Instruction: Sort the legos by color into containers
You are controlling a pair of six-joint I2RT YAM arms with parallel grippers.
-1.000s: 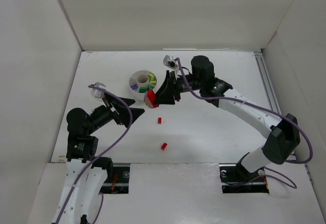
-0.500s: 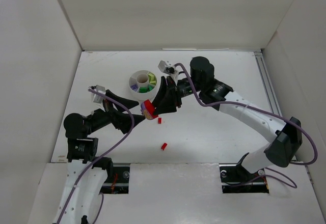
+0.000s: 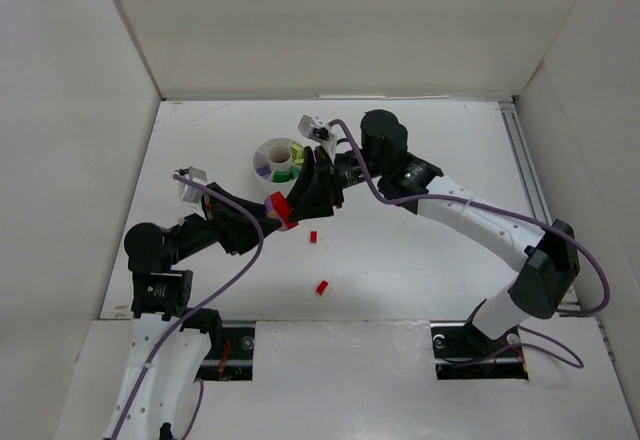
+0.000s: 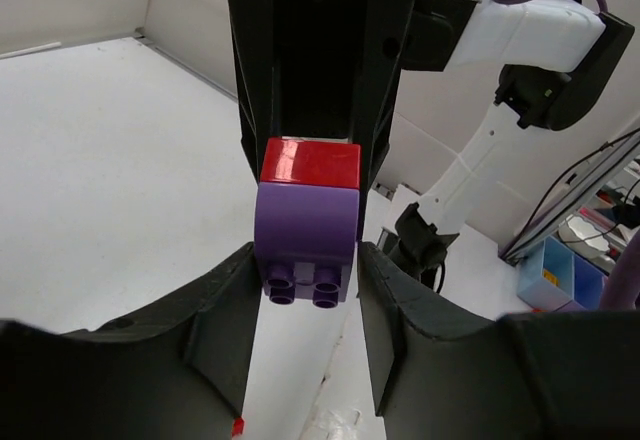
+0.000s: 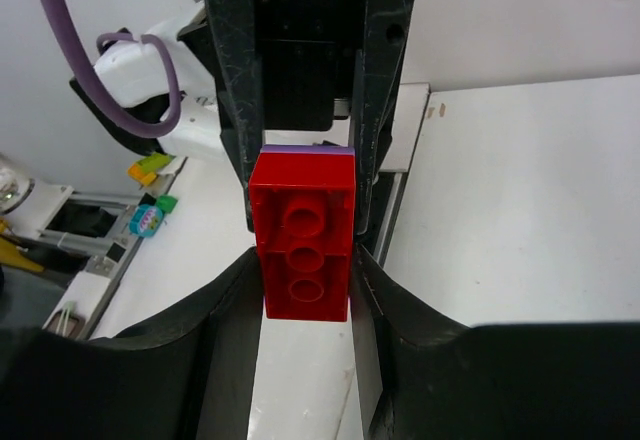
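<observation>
Where visible, tub [image 3: 257,153]: lavender, green, yellow legos [image 3: 283,174]

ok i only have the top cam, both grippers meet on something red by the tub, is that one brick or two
observer: two. the left wrist view shows a red brick stacked on a purple brick.
operator: who has which
observer: the left gripper is closed on the purple one's sides, and the right gripper clamps the red one.
operator: joined or apart
observer: joined. no gap shows between them in either wrist view.
</observation>
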